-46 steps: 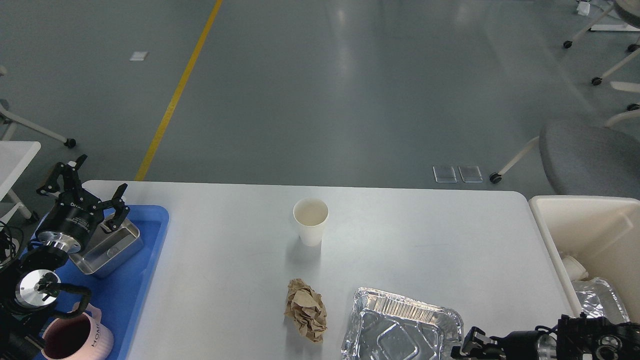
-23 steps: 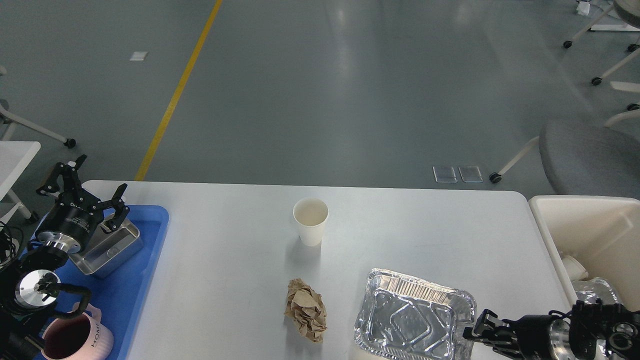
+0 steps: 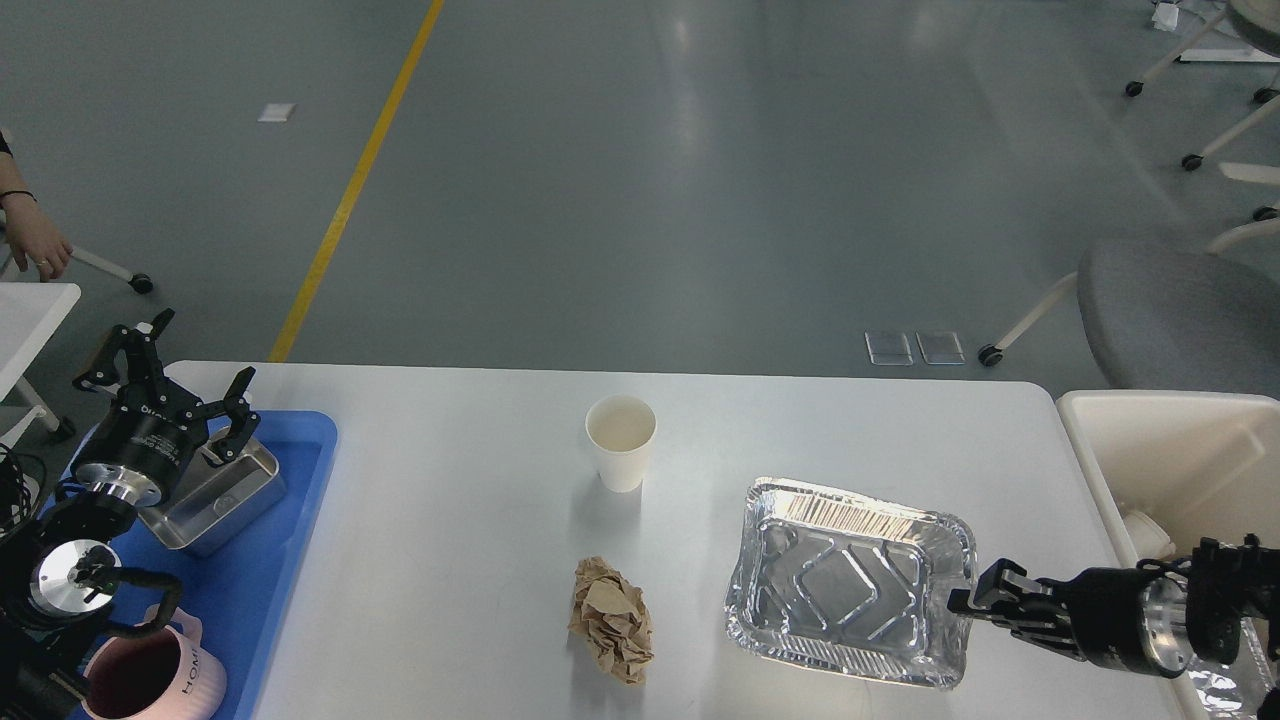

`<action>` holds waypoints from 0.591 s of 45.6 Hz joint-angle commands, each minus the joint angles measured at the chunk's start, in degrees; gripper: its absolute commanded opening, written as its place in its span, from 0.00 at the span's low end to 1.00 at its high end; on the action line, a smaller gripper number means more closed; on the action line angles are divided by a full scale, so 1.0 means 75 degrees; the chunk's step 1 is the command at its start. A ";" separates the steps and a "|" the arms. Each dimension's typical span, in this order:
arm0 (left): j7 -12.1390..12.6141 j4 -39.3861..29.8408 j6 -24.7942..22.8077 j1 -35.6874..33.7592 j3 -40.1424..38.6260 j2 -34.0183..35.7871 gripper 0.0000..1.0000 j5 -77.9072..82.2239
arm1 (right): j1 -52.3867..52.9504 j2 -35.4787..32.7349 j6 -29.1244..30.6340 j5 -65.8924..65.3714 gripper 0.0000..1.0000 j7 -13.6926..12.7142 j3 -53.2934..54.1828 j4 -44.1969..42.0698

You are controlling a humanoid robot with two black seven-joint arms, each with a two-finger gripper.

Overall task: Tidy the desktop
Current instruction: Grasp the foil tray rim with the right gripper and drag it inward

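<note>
The white desktop (image 3: 450,520) fills the lower part of the head view. On it stand an empty white paper cup (image 3: 620,440) at the middle and a crumpled wad of brown paper (image 3: 612,620) nearer to me. My right gripper (image 3: 962,602) comes in from the right and is shut on the right rim of a silver foil tray (image 3: 850,580), which is tilted. At the left, my left gripper (image 3: 182,385) is open above a steel pan (image 3: 215,495), with nothing between its fingers.
A blue plastic tray (image 3: 270,560) at the left edge carries the steel pan and a pink mug (image 3: 150,675). A cream bin (image 3: 1170,440) with discarded items stands right of the table. A grey chair (image 3: 1180,310) is behind it. A person's hand (image 3: 35,240) shows far left.
My right gripper has carried the foil tray to the right and farther from me. A person's hand has come in at the far left. The left arm has not moved.
</note>
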 commanded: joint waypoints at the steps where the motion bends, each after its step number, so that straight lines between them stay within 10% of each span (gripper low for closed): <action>1: 0.0000 0.0000 -0.0048 0.0001 0.0000 0.0000 0.97 0.0008 | 0.0529 -0.0064 0.0436 -0.0001 0.00 0.0002 0.0002 0.0007; 15: 0.0000 -0.0011 -0.0306 -0.0058 0.0000 0.0000 0.97 -0.0004 | 0.1163 -0.0028 0.1398 -0.0001 0.00 -0.0173 -0.0044 -0.0016; 27: 0.0011 -0.0011 -0.0306 -0.0058 0.0012 0.0000 0.97 -0.0004 | 0.1983 0.0369 0.1645 -0.0001 0.00 -0.1028 -0.0360 -0.0262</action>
